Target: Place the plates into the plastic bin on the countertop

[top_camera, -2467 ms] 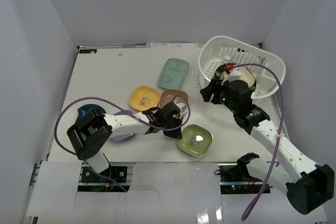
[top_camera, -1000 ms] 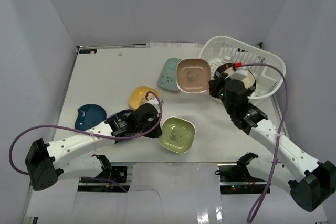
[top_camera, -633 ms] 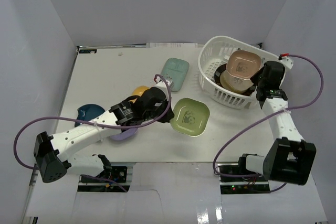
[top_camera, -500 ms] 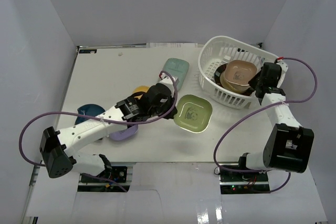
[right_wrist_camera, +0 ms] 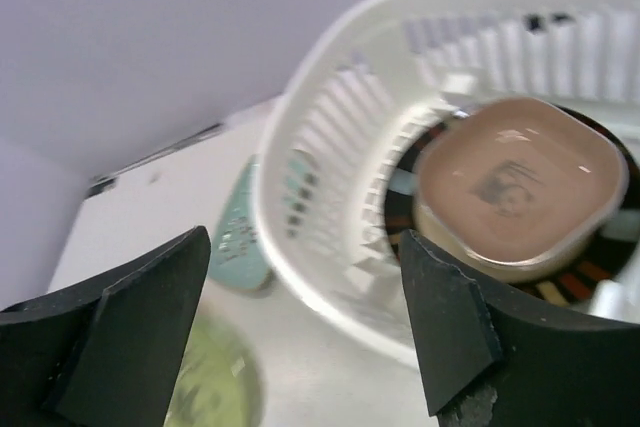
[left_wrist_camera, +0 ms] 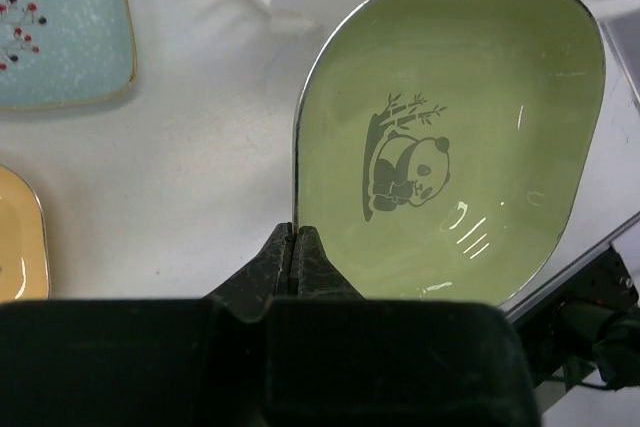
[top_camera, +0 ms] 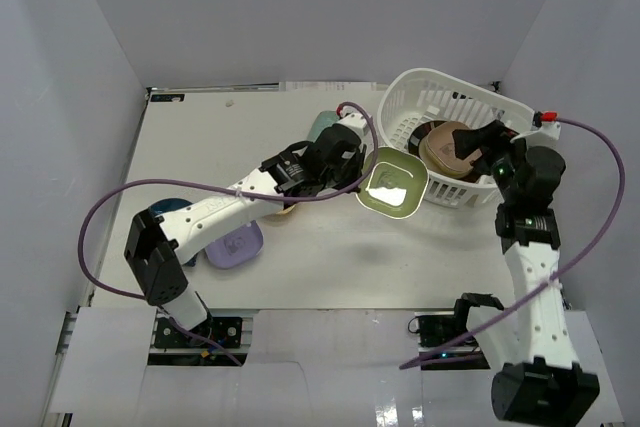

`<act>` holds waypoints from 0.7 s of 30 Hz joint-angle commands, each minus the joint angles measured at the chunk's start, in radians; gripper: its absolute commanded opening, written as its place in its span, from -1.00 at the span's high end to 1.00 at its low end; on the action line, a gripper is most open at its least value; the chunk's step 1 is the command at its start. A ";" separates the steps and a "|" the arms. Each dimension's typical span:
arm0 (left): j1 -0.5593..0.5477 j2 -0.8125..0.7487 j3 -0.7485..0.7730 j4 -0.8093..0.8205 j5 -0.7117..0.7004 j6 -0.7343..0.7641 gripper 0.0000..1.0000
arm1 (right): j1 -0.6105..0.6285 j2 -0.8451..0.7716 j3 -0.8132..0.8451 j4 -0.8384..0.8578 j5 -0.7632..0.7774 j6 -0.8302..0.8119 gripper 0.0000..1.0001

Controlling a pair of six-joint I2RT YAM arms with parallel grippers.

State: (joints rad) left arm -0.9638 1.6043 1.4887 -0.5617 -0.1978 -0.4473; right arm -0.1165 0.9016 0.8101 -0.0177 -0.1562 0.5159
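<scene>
The left gripper (top_camera: 360, 175), pinching the green plate (top_camera: 392, 185) by its rim, has been carrying it over to just beside the plastic bin (top_camera: 440, 75). The right gripper (right_wrist_camera: 305, 282) is hanging wide open and empty near the brown plate (top_camera: 452, 137) lying in the bin.

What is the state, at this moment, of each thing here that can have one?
left gripper: shut on the rim of the green plate
green plate: held above the countertop, tilted, outside the plastic bin
right gripper: open, empty
brown plate: inside the plastic bin, on top of a stack
plastic bin: upright
mint plate: flat on the countertop
purple plate: flat on the countertop
</scene>
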 commanded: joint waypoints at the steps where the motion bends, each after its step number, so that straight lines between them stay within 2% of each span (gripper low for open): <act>1: 0.034 0.023 0.108 0.026 0.011 0.025 1.00 | 0.056 -0.122 -0.063 0.036 -0.187 0.001 -0.65; 3: 0.042 0.052 0.159 0.025 0.017 0.027 1.00 | 0.078 -0.128 -0.063 -0.032 -0.224 -0.020 -0.71; 7: 0.045 0.089 0.223 0.026 0.014 0.030 1.00 | 0.156 -0.107 -0.071 -0.073 -0.252 -0.048 -0.67; 12: 0.046 0.089 0.236 0.037 0.017 0.019 1.00 | 0.189 -0.064 -0.080 -0.073 -0.244 -0.036 -0.34; 13: 0.046 0.080 0.223 0.043 0.015 0.019 1.00 | 0.190 -0.053 -0.083 -0.062 -0.240 -0.033 0.10; 14: 0.046 0.075 0.217 0.046 0.014 0.019 1.00 | 0.192 -0.050 -0.086 -0.051 -0.237 -0.027 0.36; 16: 0.050 0.065 0.194 0.048 0.008 0.024 1.00 | 0.192 -0.047 -0.083 -0.018 -0.220 -0.001 0.70; 17: 0.050 0.051 0.183 0.048 0.005 0.036 0.85 | 0.192 -0.047 -0.077 -0.010 -0.191 0.009 0.84; 18: 0.051 0.042 0.170 0.045 -0.017 0.045 0.65 | 0.192 -0.047 -0.066 -0.004 -0.171 0.015 0.84; 19: 0.051 0.026 0.127 0.039 -0.038 0.051 0.23 | 0.192 -0.035 -0.054 0.004 -0.122 0.016 0.84; 21: 0.054 -0.036 0.061 0.036 -0.137 0.064 -0.07 | 0.186 0.021 0.009 0.001 -0.063 0.007 0.85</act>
State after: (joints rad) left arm -0.9283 1.6718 1.6192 -0.5098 -0.2070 -0.4080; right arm 0.0708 0.8867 0.7326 -0.1009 -0.2924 0.5194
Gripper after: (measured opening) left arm 0.494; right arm 0.104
